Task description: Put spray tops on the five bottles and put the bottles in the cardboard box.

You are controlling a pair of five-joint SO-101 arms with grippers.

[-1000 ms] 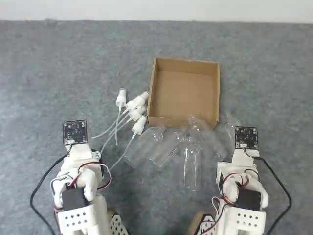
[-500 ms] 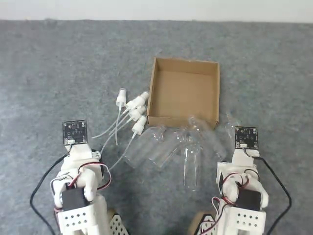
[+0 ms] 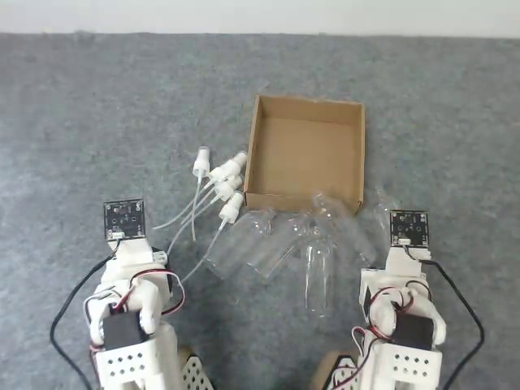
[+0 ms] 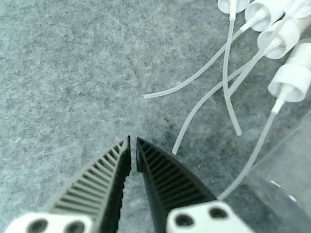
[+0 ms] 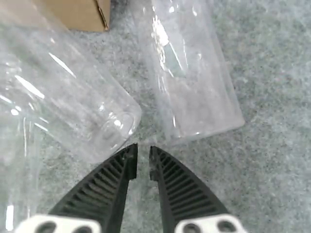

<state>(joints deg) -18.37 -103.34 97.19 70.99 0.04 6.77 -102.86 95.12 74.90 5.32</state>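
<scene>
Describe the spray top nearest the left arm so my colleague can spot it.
Find the cardboard box; white spray tops cluster beside its left wall. Yours is the spray top at the box's near corner, nearest the clear bottles, its tube trailing toward the left arm.

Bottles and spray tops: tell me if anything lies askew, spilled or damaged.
No damage or spill shows. The clear bottles lie on their sides, fanned and overlapping at the near wall of the cardboard box. The spray tops lie loose left of it, tubes crossing.
</scene>
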